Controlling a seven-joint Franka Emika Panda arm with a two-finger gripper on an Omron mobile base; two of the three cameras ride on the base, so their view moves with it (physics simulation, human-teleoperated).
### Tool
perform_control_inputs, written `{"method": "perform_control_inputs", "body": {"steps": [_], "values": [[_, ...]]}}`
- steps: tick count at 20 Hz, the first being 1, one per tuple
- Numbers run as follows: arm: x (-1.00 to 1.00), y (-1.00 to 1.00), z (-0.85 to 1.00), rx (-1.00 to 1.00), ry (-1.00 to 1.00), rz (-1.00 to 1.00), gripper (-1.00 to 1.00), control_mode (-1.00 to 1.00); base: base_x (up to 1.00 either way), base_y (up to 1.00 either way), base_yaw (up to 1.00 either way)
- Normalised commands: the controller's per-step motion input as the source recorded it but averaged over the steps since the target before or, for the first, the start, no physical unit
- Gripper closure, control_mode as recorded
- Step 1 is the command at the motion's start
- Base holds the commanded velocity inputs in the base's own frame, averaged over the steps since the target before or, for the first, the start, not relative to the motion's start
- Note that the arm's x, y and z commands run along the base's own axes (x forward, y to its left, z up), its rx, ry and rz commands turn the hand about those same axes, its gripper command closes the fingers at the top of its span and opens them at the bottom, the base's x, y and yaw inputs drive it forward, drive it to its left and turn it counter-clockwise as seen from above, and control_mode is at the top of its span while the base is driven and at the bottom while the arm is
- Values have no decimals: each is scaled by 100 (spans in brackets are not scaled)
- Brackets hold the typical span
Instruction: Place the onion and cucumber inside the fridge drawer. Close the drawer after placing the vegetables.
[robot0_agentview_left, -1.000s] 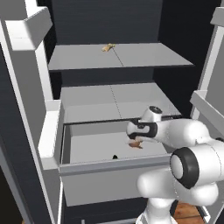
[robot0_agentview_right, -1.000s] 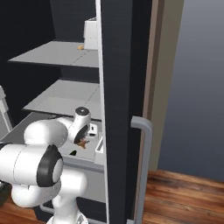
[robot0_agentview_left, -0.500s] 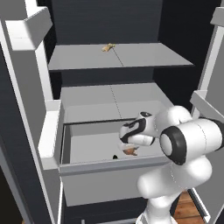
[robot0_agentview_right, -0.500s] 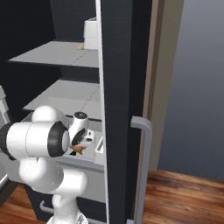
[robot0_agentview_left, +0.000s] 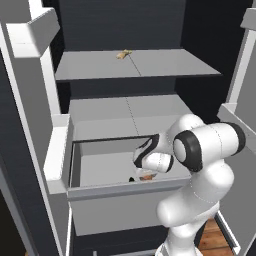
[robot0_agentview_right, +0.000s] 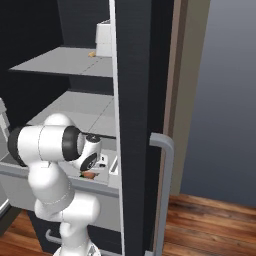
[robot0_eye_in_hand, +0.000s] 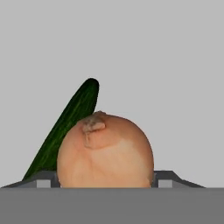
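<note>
In the hand view the orange-brown onion sits between the two dark finger tips of my gripper, which is shut on it. Just behind it the dark green cucumber lies slanted on the pale drawer floor. From the left base view my gripper hangs low inside the open light grey fridge drawer, close behind its front panel, with the onion at its tip and a dark bit of the cucumber beside it. The right base view shows the onion under the hand, just above the drawer front.
Two flat grey shelves lie above the drawer; a small tan item is on the upper one. A white box is on the inside of the open fridge door. The open fridge door with its grey handle stands close on the right.
The hand has come down and toward the drawer's front with the onion in it, from above the drawer's rim to low inside it. The cucumber has stayed put.
</note>
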Motion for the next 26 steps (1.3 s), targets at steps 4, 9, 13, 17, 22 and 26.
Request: {"method": "perform_control_inputs", "body": {"steps": [4, 9, 13, 17, 22, 26], "values": [[0, 0, -39, 0, 0, 0, 100, -100, 0, 0, 0], [0, 10, -38, 0, 0, 0, 100, -100, 0, 0, 0], [-9, 5, -17, 0, 0, -3, -100, -100, 0, 0, 0], [-6, 0, 0, 0, 0, -3, -100, -100, 0, 0, 0], [0, 10, 31, 0, 0, -6, -100, -100, 0, 0, 0], [0, 1, 75, 0, -2, -5, -100, -100, 0, 0, 0]]}}
